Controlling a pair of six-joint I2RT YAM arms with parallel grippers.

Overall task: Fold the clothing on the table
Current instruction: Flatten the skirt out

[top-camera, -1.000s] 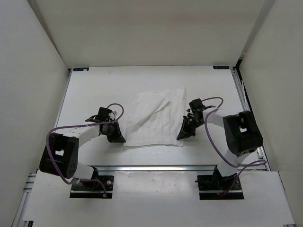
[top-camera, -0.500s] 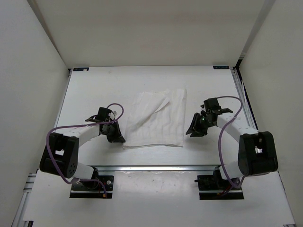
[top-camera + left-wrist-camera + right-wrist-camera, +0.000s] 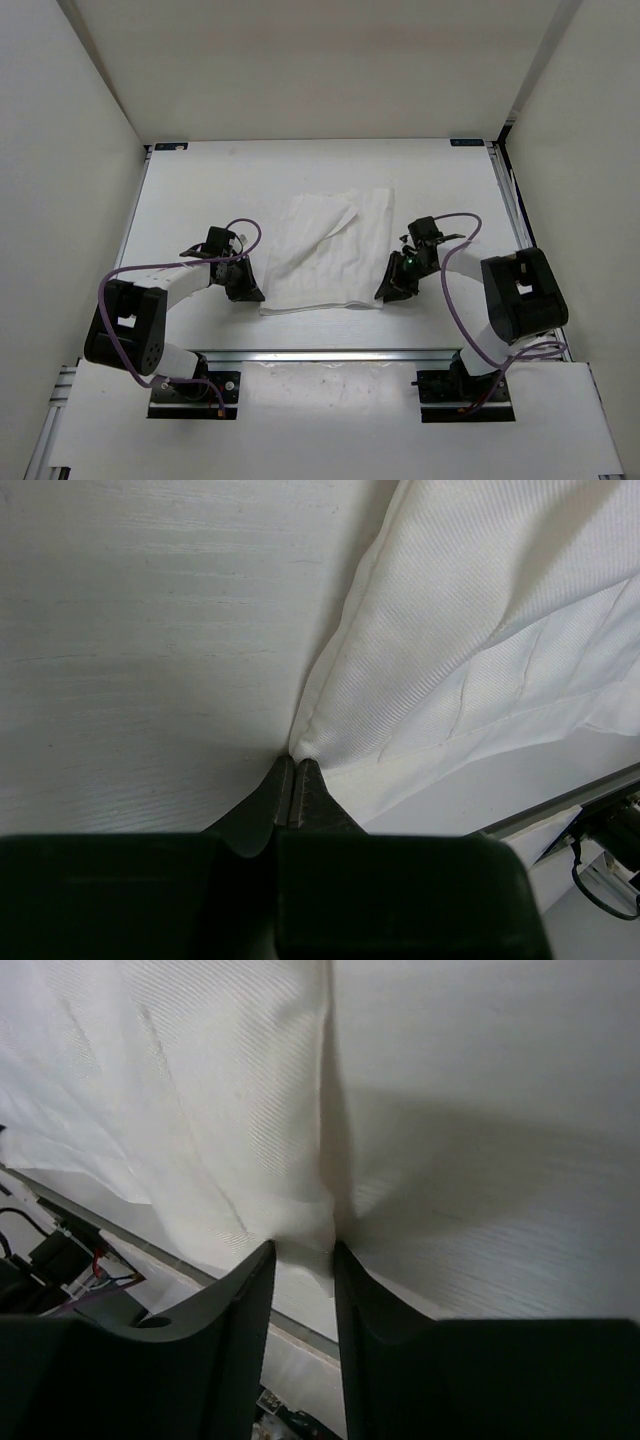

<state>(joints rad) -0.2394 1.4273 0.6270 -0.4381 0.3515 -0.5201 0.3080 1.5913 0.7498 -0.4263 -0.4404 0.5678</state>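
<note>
**Clothing (image 3: 330, 250) flanked at its near corners**

The clothing lay wrinkled near the middle of the table (image 3: 200, 190). The left gripper (image 3: 250, 293) was clenched, its tips touching the fabric's 7 o'clock corner. Whether any fabric was pinched could not be told. The right gripper (image 3: 388, 292) was released at the 5 o'clock corner, with the fabric's edge between its parted jaws.
</note>
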